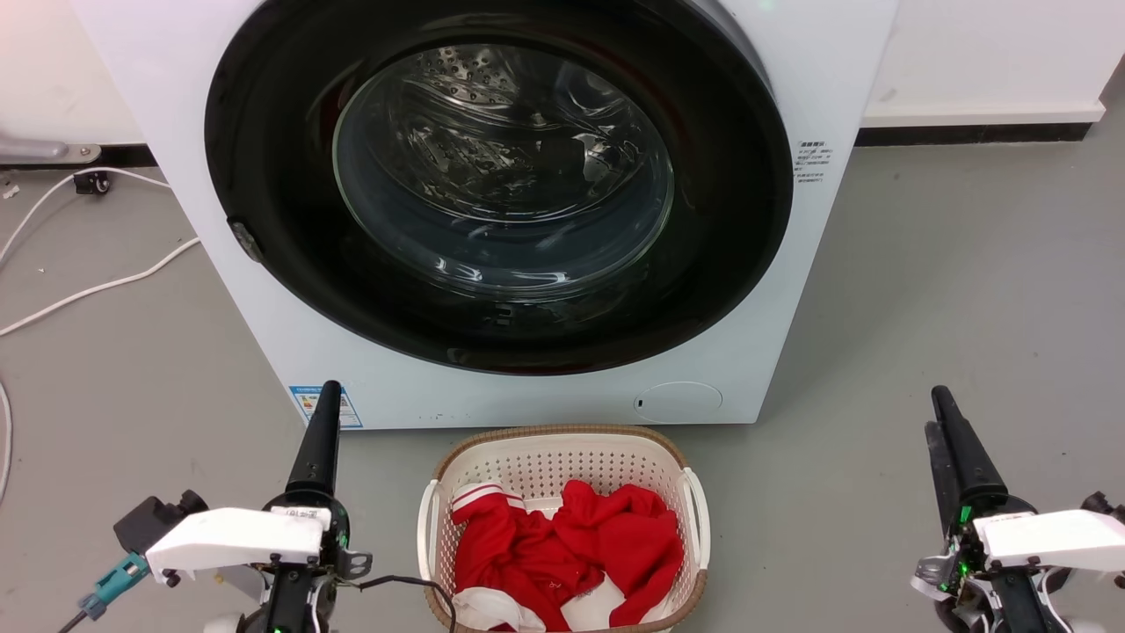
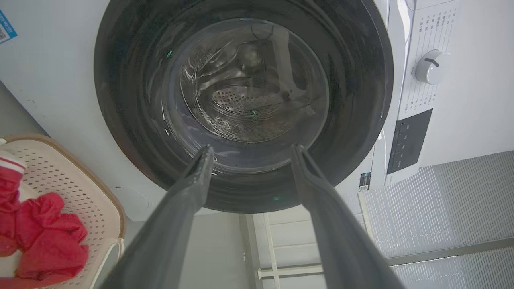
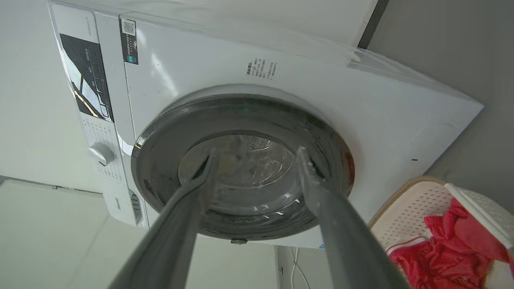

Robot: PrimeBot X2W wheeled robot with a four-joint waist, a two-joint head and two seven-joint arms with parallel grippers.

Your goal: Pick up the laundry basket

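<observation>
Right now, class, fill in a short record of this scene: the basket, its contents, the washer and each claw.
laundry basket: on the floor, in front of the washer, not held
contents: red and white clothes
washer door: shut
left claw: open, left of basket, apart from it
right claw: open, right of basket, apart from it

The washer (image 1: 395, 387) is set on the floor (image 1: 967, 290) near its rear edge. The laundry basket (image 1: 562, 462) is placed on the floor just before the washer, below the door (image 1: 501, 176). Garments (image 1: 571, 545) are contained in the basket. Cables (image 1: 114, 283) are laid on the floor left of the washer. The left gripper (image 1: 329, 391) is positioned left of the basket, the right gripper (image 1: 937, 409) well apart to its right.
</observation>
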